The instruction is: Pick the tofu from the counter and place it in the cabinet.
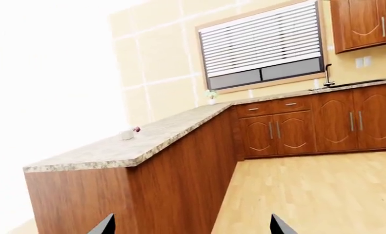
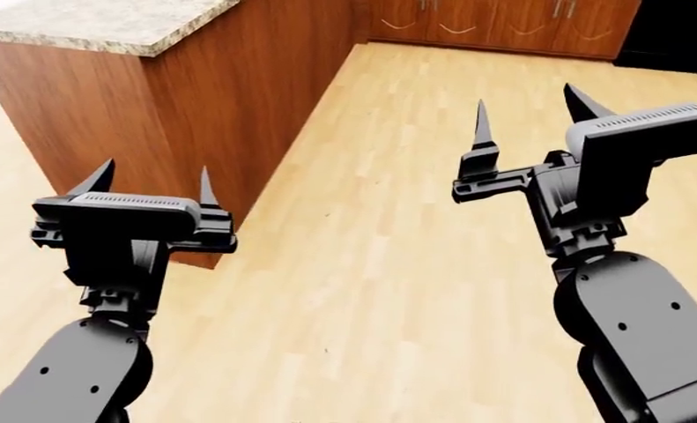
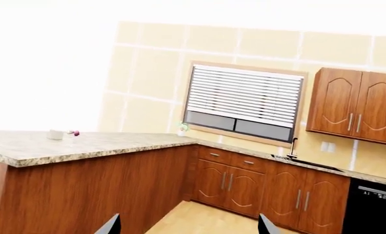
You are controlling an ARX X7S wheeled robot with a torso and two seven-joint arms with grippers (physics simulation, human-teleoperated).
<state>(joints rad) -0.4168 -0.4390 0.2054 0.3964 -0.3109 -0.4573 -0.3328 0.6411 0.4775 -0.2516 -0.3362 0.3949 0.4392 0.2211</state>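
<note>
The tofu (image 1: 127, 134) (image 3: 56, 134) is a small off-white block far off on the speckled granite counter (image 1: 108, 153) (image 3: 23, 148) (image 2: 90, 22), next to a pink-purple radish (image 1: 136, 129) (image 3: 74, 132). Both arms hover over the wood floor, well short of the counter's end. My left gripper (image 2: 154, 181) (image 1: 193, 226) is open and empty. My right gripper (image 2: 530, 106) (image 3: 188, 226) is also open and empty. A reddish-brown wall cabinet (image 3: 355, 105) (image 1: 365, 22) with shut doors hangs on the far wall; I cannot tell whether it is the task's cabinet.
Base cabinets (image 1: 323, 124) (image 3: 245, 187) line the far wall under a sink with a faucet (image 1: 327, 75). A black appliance (image 3: 375, 204) (image 2: 678, 35) stands at the right. A small plant (image 1: 210, 96) sits below the blinded window (image 1: 261, 46). Light wood floor (image 2: 383, 264) lies ahead.
</note>
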